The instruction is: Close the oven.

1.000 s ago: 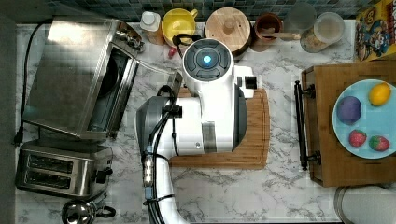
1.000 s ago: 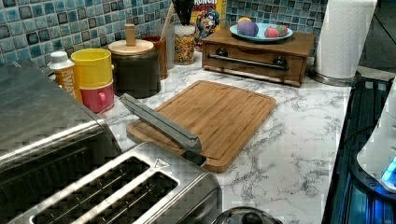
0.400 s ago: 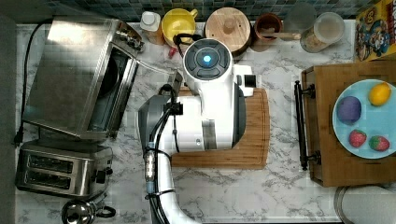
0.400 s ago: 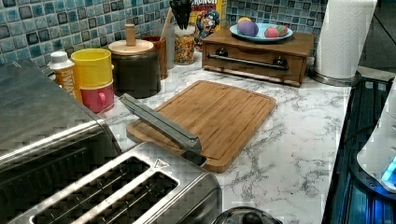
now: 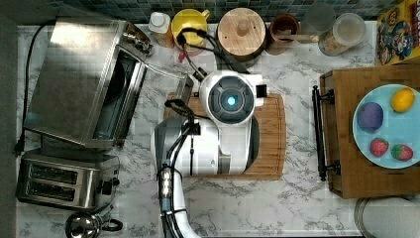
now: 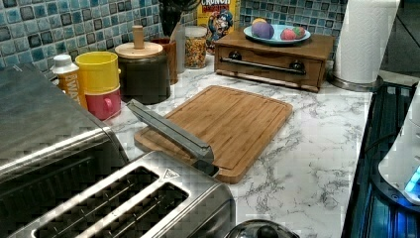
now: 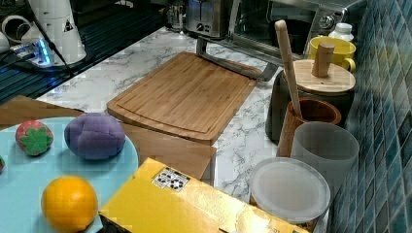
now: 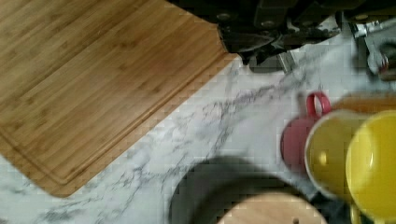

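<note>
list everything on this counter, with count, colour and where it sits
oven: 1, steel, top view's left, door open
oven door: 1, steel bar handle over the cutting board edge
toaster: 1, steel, two-slot, below oven in top view
cutting board: 1, bamboo, centre
mugs: 2, yellow on pink, by backsplash
canister: 1, dark, wooden lid
cereal box: 1, yellow, top view's upper right
plate: 1, pale blue, on wooden drawer box, holding toy fruit
paper towel roll: 1, white
robot arm: 1, white, over the board
</note>
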